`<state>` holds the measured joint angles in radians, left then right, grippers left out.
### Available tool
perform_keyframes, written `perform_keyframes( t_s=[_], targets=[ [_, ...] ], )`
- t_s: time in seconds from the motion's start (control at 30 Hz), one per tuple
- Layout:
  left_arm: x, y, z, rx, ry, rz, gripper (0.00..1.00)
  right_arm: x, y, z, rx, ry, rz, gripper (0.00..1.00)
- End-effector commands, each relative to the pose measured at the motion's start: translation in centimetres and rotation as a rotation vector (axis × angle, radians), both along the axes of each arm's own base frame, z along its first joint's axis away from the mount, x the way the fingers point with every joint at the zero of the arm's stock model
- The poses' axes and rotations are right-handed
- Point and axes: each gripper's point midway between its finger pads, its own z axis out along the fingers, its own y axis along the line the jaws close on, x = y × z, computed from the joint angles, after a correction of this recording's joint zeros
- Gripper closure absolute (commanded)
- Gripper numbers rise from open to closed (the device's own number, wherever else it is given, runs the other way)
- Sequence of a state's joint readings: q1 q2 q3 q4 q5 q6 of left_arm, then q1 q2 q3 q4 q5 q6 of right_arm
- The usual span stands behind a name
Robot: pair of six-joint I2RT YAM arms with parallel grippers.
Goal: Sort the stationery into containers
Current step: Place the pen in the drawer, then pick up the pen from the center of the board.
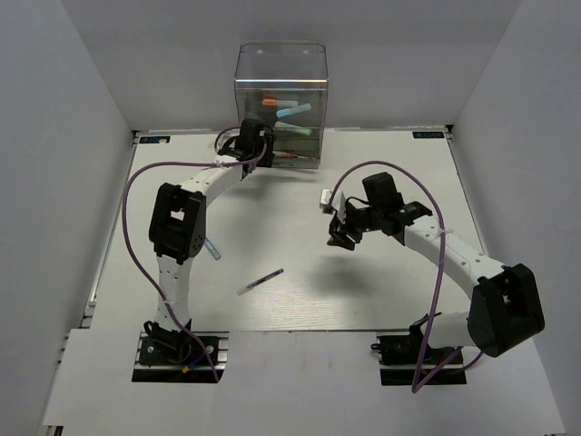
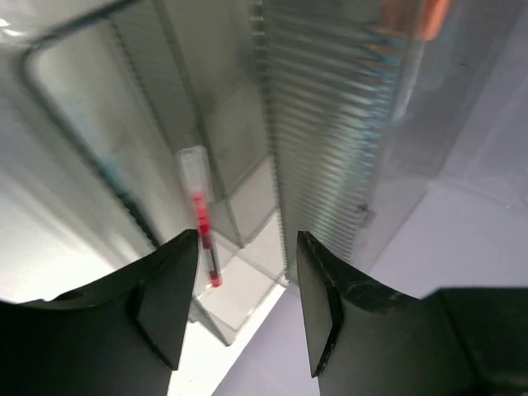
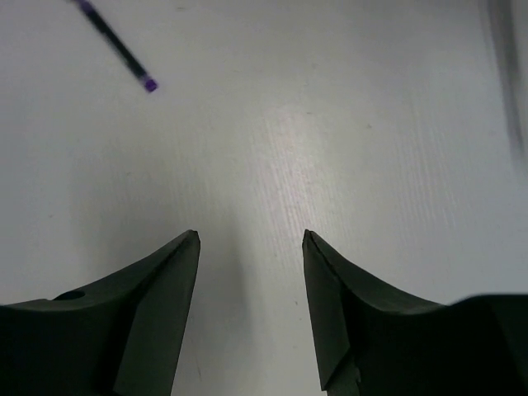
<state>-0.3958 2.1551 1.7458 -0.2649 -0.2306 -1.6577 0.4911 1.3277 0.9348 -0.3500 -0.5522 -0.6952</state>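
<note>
Wide open and empty hangs the left gripper [image 2: 247, 238] (the right gripper [image 3: 250, 235] likewise); just past its left finger a red pen [image 2: 200, 219] lies inside the clear box [image 2: 330, 124]. Well ahead-left of the right gripper lies a dark pen [image 3: 115, 45].

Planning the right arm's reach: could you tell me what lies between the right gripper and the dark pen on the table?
Nothing: in the top view, only bare table separates the right gripper from the pen.
</note>
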Motion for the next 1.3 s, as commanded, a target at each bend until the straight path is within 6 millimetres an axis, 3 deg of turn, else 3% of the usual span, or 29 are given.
perform_keyframes(
  t_s=[0.0,0.03,0.07,0.1,0.13,0.3,0.37,0.43,0.47,0.5,0.57,0.6,0.63,0.67,0.7,0.77,0.9,1.03,1.23,1.27],
  targets=[
    [-1.2,0.3,5.0,-0.033,-0.074,-0.01,0.39,-3.0,1.5,1.1,0.069,0.013,0.231,0.41],
    [-1.5,0.1,5.5,-0.027,-0.086,-0.037,0.37,-3.9,1.3,0.6,0.053,0.027,0.285,0.41],
    [-1.9,0.1,5.7,-0.019,-0.088,-0.053,0.37,-4.2,1.4,0.6,0.055,-0.002,0.338,0.35],
    [-2.5,0.0,7.0,-0.018,-0.101,-0.077,0.37,-5.1,2.0,1.2,0.096,0.006,0.391,0.33],
    [-3.1,0.1,6.5,0.0,-0.079,-0.094,0.37,-6.1,1.7,0.5,0.083,0.033,0.435,0.33],
    [-5.8,0.4,9.3,0.135,-0.125,-0.239,0.34,-7.0,3.4,-0.4,0.068,0.033,0.546,0.32],
    [-7.6,1.6,10.6,0.232,-0.135,-0.277,0.32,-7.0,4.7,-0.9,0.051,0.012,0.566,0.32],
    [-9.5,3.1,10.0,0.316,-0.113,-0.294,0.31,-7.4,5.6,-1.5,0.025,0.02,0.569,0.32],
    [-11.0,4.1,11.5,0.386,-0.151,-0.324,0.28,-7.1,6.5,-2.4,0.007,-0.001,0.574,0.32],
    [-12.5,5.1,9.4,0.446,-0.112,-0.35,0.25,-6.6,6.8,-2.8,-0.021,-0.015,0.555,0.34],
    [-15.3,7.6,7.2,0.538,-0.029,-0.341,0.15,-6.9,8.1,-4.0,-0.054,-0.005,0.563,0.35],
    [-17.4,9.3,4.1,0.574,0.052,-0.345,0.04,-7.2,9.2,-4.4,-0.071,-0.004,0.582,0.35],
    [-19.1,10.3,5.0,0.579,0.032,-0.327,0.0,-7.5,9.8,-5.2,-0.083,0.031,0.579,0.37],
    [-20.2,10.9,4.4,0.586,0.041,-0.322,0.0,-7.4,10.0,-5.5,-0.098,0.033,0.572,0.37],
    [-21.9,12.0,2.2,0.595,0.082,-0.322,0.0,-7.7,11.3,-5.7,-0.108,0.014,0.591,0.37],
    [-24.4,12.9,2.2,0.584,0.06,-0.323,0.0,-7.5,12.2,-6.5,-0.127,0.014,0.58,0.37],
    [-27.2,14.7,2.6,0.602,0.053,-0.302,0.0,-6.8,14.2,-7.8,-0.159,-0.003,0.563,0.38],
    [-29.2,16.4,2.5,0.639,0.085,-0.271,0.0,-6.8,15.7,-8.8,-0.188,0.004,0.566,0.39],
    [-31.7,16.9,0.6,0.611,0.125,-0.275,0.0,-7.3,16.2,-11.4,-0.251,0.037,0.575,0.42],
    [-31.8,17.0,1.2,0.605,0.104,-0.269,0.0,-7.6,16.3,-11.6,-0.254,0.043,0.58,0.46]
  ],
)
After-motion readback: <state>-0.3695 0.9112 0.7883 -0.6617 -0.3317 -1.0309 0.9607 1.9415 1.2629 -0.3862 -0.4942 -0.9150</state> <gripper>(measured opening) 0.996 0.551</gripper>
